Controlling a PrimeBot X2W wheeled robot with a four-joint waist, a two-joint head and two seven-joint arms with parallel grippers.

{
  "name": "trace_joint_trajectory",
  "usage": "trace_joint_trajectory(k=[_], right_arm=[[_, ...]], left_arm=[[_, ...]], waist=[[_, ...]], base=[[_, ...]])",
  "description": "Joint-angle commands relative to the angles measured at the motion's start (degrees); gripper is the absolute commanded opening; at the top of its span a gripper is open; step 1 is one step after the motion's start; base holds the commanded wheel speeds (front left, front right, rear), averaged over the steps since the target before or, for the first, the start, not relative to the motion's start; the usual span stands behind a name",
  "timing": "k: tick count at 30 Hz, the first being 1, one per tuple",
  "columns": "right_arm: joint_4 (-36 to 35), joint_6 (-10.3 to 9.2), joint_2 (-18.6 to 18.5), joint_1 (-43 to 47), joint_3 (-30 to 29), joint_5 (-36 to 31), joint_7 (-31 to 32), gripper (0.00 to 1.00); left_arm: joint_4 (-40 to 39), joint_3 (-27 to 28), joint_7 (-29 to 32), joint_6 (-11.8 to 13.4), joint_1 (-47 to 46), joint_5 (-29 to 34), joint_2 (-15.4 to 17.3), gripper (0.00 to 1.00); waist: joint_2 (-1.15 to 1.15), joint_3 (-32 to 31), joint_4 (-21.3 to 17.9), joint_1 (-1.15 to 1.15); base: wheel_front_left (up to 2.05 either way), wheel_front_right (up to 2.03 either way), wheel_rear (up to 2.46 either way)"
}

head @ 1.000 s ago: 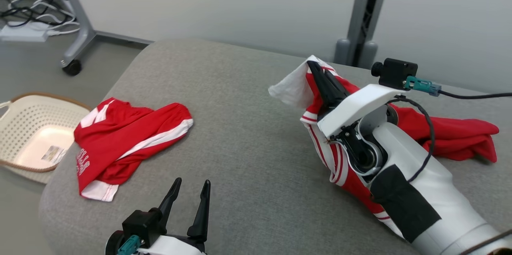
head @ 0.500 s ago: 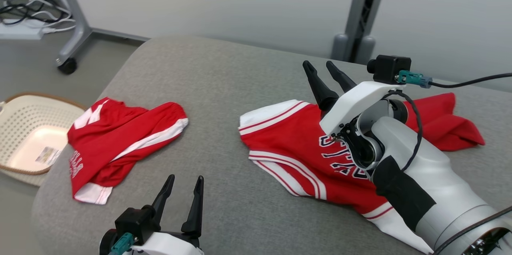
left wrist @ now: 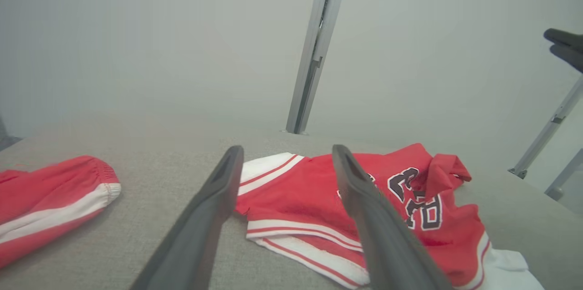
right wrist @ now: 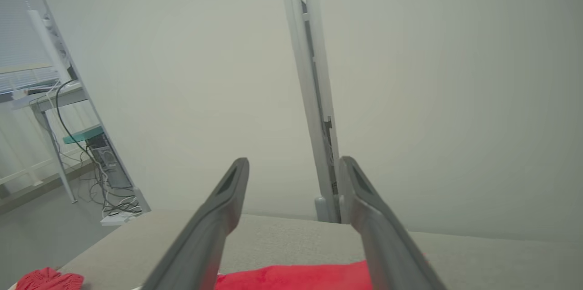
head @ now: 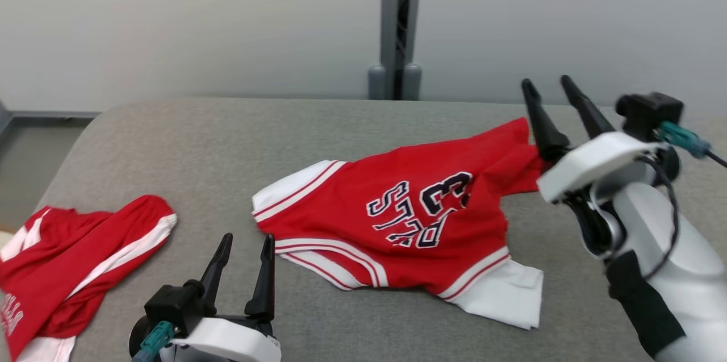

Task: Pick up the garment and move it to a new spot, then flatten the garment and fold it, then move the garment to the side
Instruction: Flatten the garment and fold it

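A red jersey garment (head: pixel 397 220) with white trim and dark lettering lies spread but rumpled on the grey cushion (head: pixel 238 146), in the middle of the head view. My right gripper (head: pixel 548 84) stands open in the air just past the garment's right end, empty. My left gripper (head: pixel 245 237) is open near the front edge, left of the garment, nothing between its fingers. In the left wrist view the garment (left wrist: pixel 410 208) lies just beyond my left gripper (left wrist: pixel 284 151). The right wrist view has my right gripper (right wrist: pixel 294 162) open above the garment's red edge (right wrist: pixel 291 277).
A second red garment with a white stripe (head: pixel 74 254) lies crumpled at the cushion's left end, also in the left wrist view as red cloth (left wrist: pixel 41 199). A grey post (head: pixel 397 15) stands behind the cushion against a pale wall. A desk with cables (right wrist: pixel 68 121) stands far left.
My right gripper opened and let go of the garment, which dropped and spread on the cushion. The head camera has turned right, so the basket has left the view.
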Motion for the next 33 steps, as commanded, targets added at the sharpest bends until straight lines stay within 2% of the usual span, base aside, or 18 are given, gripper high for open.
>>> trace_joint_trajectory(k=[1,4,8,11,14,20,27,31,33], right_arm=[[-4.6,0.0,-1.4,4.5,-4.3,-3.8,0.0,1.0],[-13.3,0.0,-2.4,11.8,-11.3,-11.1,0.0,1.0],[-23.5,0.0,-1.1,21.4,-19.7,-18.3,0.0,1.0],[-27.7,0.0,0.0,25.5,-22.7,-22.0,0.0,1.0],[-31.7,0.0,2.8,31.2,-26.9,-24.9,0.0,1.0],[-33.5,0.0,5.7,37.2,-30.7,-27.7,0.0,1.0],[-33.4,0.0,6.8,37.5,-32.3,-27.5,0.0,1.0],[-33.1,0.0,6.9,37.1,-32.4,-27.9,0.0,1.0],[-32.9,0.0,6.9,37.1,-32.4,-28.2,0.0,1.0]], left_arm=[[-0.1,0.1,-0.1,0.2,-1.0,-0.7,0.3,1.0],[-0.2,0.1,-0.1,0.5,-1.3,-1.7,0.2,1.0],[0.0,0.3,-0.1,0.7,-0.9,-2.7,0.3,1.0],[0.3,0.4,-0.1,0.7,-0.4,-3.1,0.2,1.0],[1.0,0.2,-0.1,0.5,0.3,-3.2,0.3,1.0],[2.3,0.3,-0.1,0.1,1.0,-4.8,0.2,1.0],[3.1,0.2,-0.1,-0.3,1.3,-5.1,0.2,1.0],[8.2,-4.1,-0.1,-2.7,0.4,-9.1,0.2,1.0],[12.6,-6.4,-0.1,-2.8,-1.4,-11.5,0.4,1.0]], waist=[[0.0,-0.5,-3.0,0.0],[0.0,-0.6,-4.9,0.0],[0.0,-0.8,-6.8,0.0],[0.0,-0.8,-7.6,0.0],[0.0,-0.9,-8.3,0.0],[0.0,-1.2,-8.9,0.0],[0.0,-1.2,-8.8,0.0],[0.0,-0.7,-8.7,0.0],[0.0,-0.4,-8.9,0.0]], base=[[0.0,0.0,0.0],[0.0,0.0,0.0],[0.0,0.0,0.0],[0.0,0.0,0.0],[0.0,0.0,0.0],[0.0,0.0,0.0],[0.0,0.0,0.0],[0.0,0.0,0.0],[0.0,0.0,0.0]])
